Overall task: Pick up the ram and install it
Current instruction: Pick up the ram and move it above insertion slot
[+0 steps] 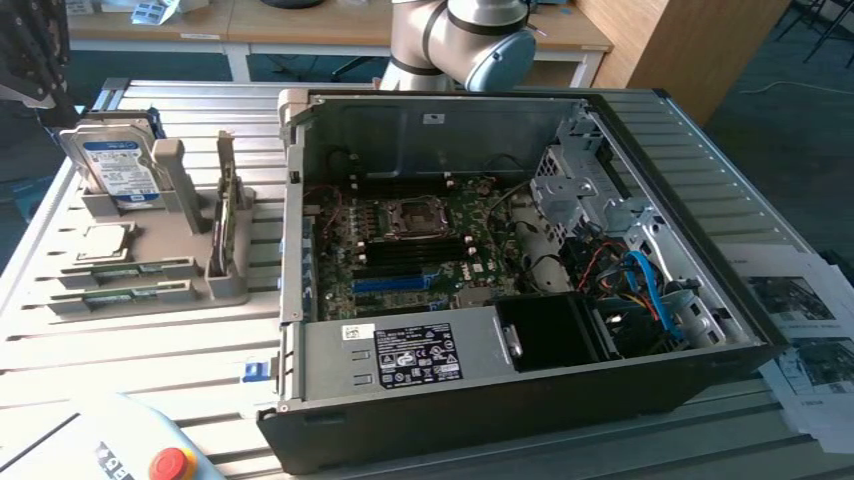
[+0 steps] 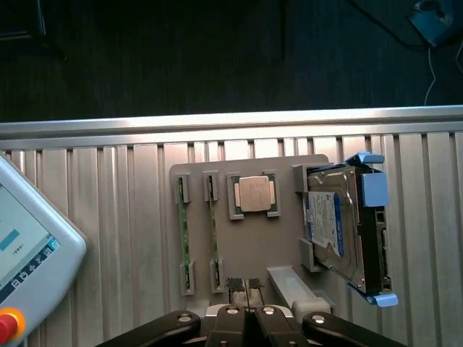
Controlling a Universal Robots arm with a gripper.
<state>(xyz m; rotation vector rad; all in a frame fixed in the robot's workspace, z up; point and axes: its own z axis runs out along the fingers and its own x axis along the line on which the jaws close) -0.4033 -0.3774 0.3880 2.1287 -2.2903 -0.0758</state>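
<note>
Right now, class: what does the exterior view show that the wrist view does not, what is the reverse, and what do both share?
Exterior view alone: the open black computer case with its green motherboard, the grey-and-blue arm joint, and printed papers. Wrist view alone: a blue object with a pale cable on the dark floor. Both: the grey holder tray carrying two thin green RAM sticks, the square silver processor chip and the blue-labelled hard drive, plus the white teach pendant with its red button.

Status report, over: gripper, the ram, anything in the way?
Gripper shut, empty, above the gray holder. Two ram sticks seated in holder slots, untouched. Nothing lying on them; processor chip sits beside them.
</note>
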